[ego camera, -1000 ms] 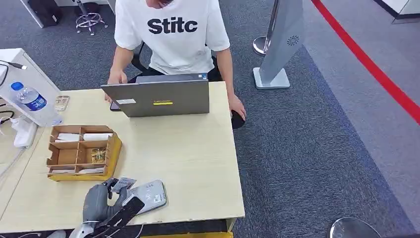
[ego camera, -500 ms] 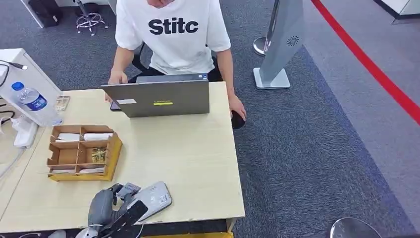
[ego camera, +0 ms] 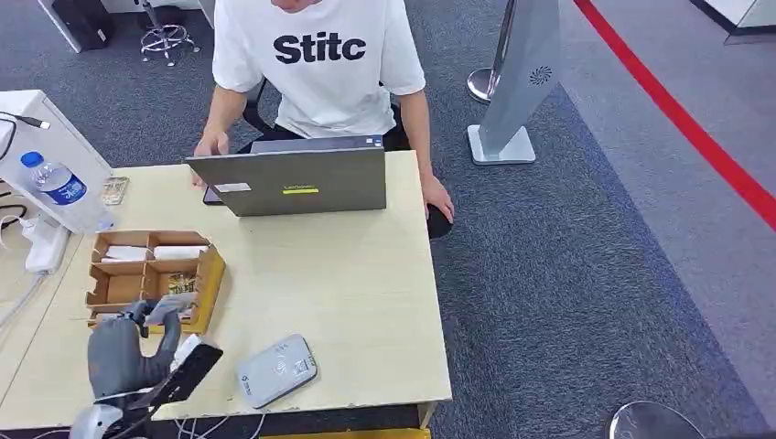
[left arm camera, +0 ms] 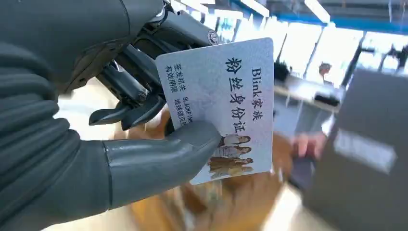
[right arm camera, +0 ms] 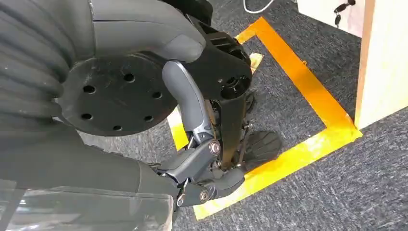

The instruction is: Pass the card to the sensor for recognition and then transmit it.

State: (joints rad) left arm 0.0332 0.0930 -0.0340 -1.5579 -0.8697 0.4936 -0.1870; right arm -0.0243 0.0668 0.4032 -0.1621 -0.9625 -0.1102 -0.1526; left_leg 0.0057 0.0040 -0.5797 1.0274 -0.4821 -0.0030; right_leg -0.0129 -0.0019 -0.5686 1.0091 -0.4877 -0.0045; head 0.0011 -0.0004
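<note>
Your robot's left hand (ego camera: 123, 352), low at the frame's left in the head view, pinched the ID card (left arm camera: 226, 108) between its thick thumb (left arm camera: 163, 161) and dark fingers (left arm camera: 139, 96), held clear above the table (ego camera: 366, 302) near the front edge. The right hand (right arm camera: 207, 178) hung by the floor beside a yellow tape outline (right arm camera: 298, 106), fingers curled in on nothing.

The card reader (ego camera: 277, 369) lay flat at the lower centre of the head view, just to the right of the hand and apart from it. The card appeared to sit off to the reader's left, not over it. Beyond the hand stood a cardboard divider box (ego camera: 151, 279); farther up, a laptop (ego camera: 293, 180) and a seated person (ego camera: 320, 64) at the far edge; a water bottle (ego camera: 59, 187) at the upper left.

In the wrist view the card stood edge-up, its printed face toward the camera and its long axis running across the thumb; in the head view it was too small to read a heading.

If the recognition step remained, you would have done well to bring the card face-parallel over the reader's top and hold it steady before handing it across toward the person. The thumb gripped one long edge only, so a tilt or slip seemed the risk.
</note>
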